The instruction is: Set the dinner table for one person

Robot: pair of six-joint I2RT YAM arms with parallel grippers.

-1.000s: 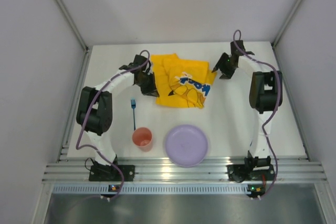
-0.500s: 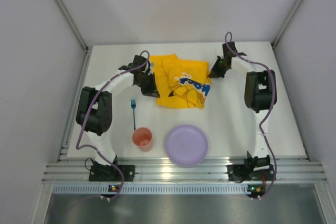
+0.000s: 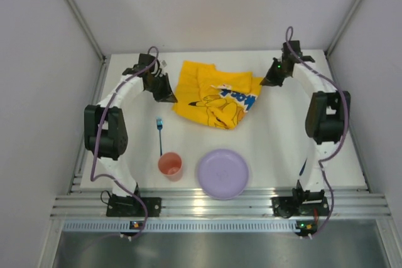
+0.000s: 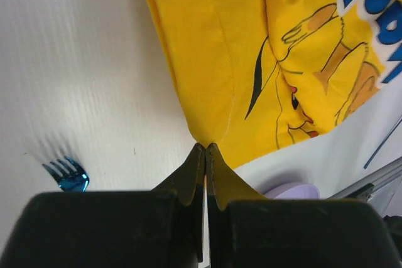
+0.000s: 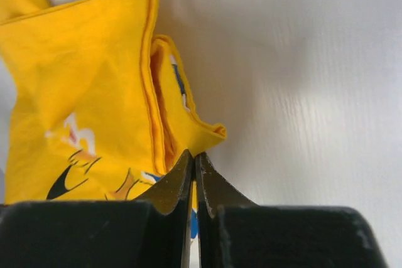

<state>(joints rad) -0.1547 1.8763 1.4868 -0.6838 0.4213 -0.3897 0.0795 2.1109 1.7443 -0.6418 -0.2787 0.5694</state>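
Observation:
The dinner table (image 3: pixel 279 133) is a white tabletop. On its far middle lies a crumpled yellow Pikachu-print cloth (image 3: pixel 217 95). My left gripper (image 4: pixel 205 147) is shut on the cloth's left corner, and in the top view the left gripper (image 3: pixel 171 98) sits at that edge. My right gripper (image 5: pixel 193 154) is shut on the folded right corner of the cloth (image 5: pixel 94 86), and the top view shows the right gripper (image 3: pixel 262 82) at the cloth's right tip. A blue fork (image 3: pixel 159 134), an orange cup (image 3: pixel 170 165) and a lilac plate (image 3: pixel 222 173) lie near the front.
The fork (image 4: pixel 68 176) shows at the lower left of the left wrist view and the plate's rim (image 4: pixel 292 190) at the lower right. Grey walls enclose the table on three sides. A metal rail (image 3: pixel 220 205) runs along the near edge.
The right gripper went from open to shut on the cloth's right corner. Both arms moved outward and toward the back, stretching the cloth wider and shifting it farther away.

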